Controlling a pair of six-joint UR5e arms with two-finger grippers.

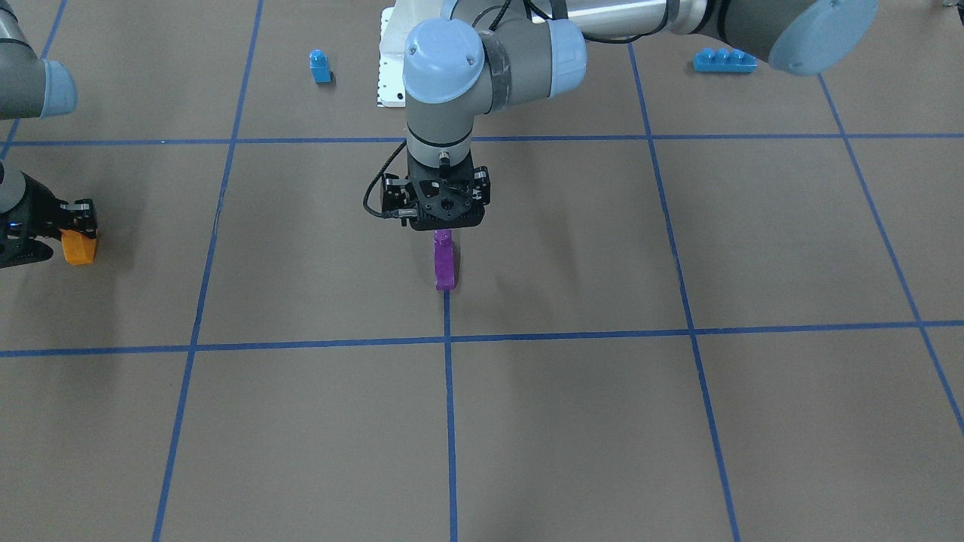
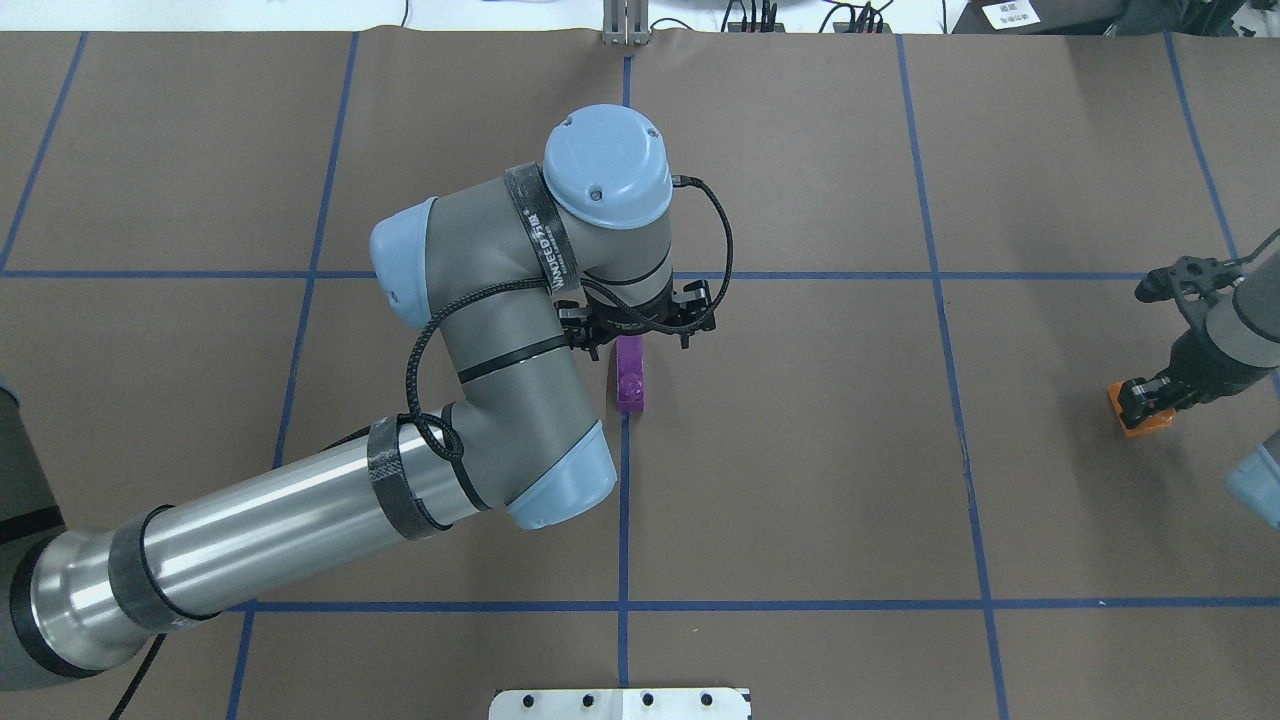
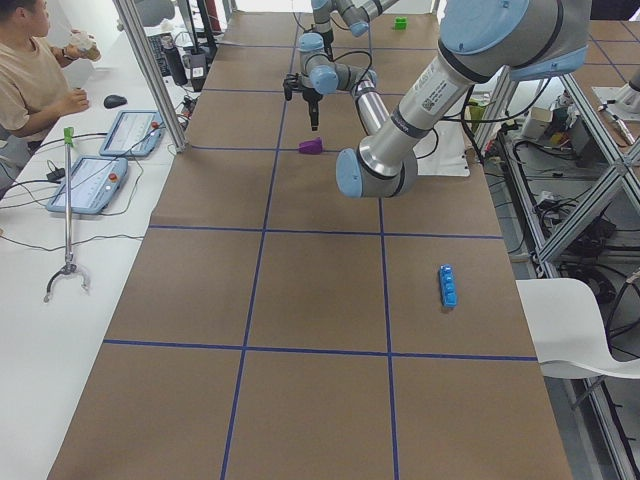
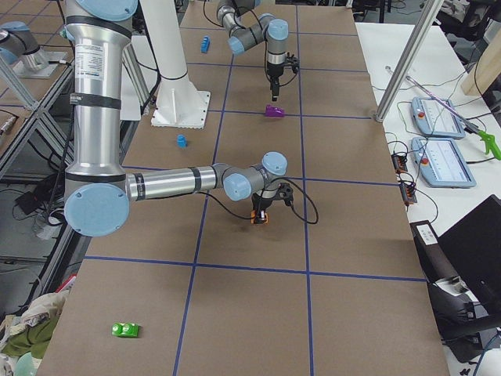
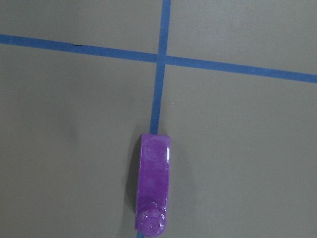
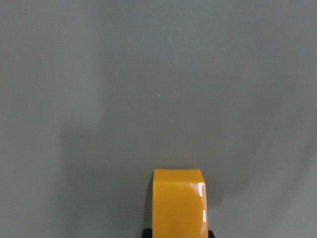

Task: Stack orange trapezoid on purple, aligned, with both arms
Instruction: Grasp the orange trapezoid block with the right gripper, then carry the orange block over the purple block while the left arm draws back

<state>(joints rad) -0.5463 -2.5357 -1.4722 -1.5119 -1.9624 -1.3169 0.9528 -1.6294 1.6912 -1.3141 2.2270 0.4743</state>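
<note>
The purple brick (image 1: 444, 265) stands on the table on a blue tape line, alone in the left wrist view (image 5: 153, 193) with its stud at the near end. My left gripper (image 1: 446, 226) hangs just above its stud end, apart from it. No fingers show in the left wrist view, and the gripper looks open. My right gripper (image 1: 77, 232) is closing on the orange trapezoid (image 1: 77, 250), low at the table far to the robot's right (image 2: 1140, 420). The orange brick fills the bottom of the right wrist view (image 6: 178, 203).
A small blue single-stud brick (image 1: 320, 66) and a long blue brick (image 1: 724, 60) lie near the robot's side. A green brick (image 4: 125, 330) lies at the right end. The white base plate (image 2: 620, 703) stands at the robot's edge. An operator (image 3: 30, 80) sits beside the table.
</note>
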